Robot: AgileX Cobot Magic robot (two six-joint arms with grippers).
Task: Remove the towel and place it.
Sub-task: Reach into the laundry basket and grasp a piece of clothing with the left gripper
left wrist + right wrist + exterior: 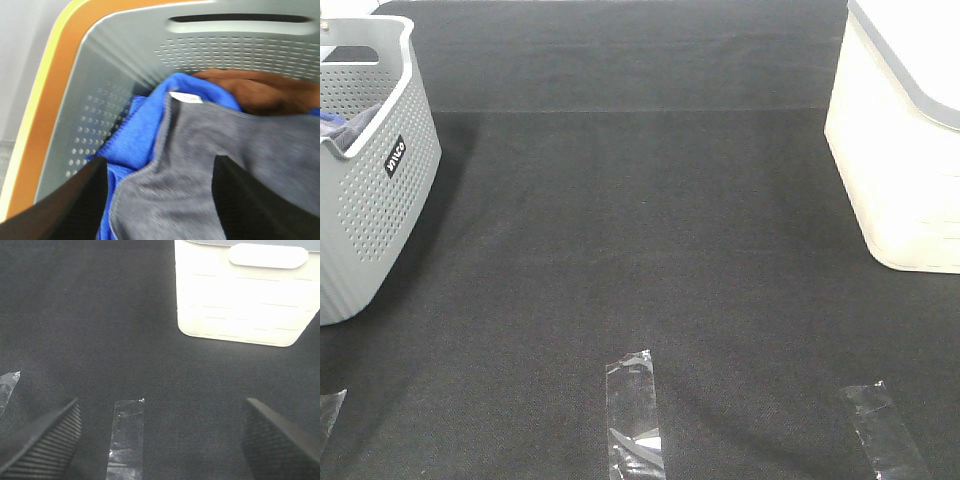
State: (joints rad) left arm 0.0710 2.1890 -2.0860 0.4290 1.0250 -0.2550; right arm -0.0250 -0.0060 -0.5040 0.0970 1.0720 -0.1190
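Lower left hand (159, 165), fingers apart, onto grey towel (260, 145) inside basket (100, 75); pinch a fold clear of blue cloth (135, 135). Hold right hand (161, 402), also apart, idle above bench (100, 315).

We see the towel (200, 170): slate-grey terry with a thin stitched hem along its curved edge, lying rumpled. It fills the gap between the spread fingers (65, 205) of the left gripper (159, 162) and reaches beyond their tips. Whether they touch it, we cannot tell.
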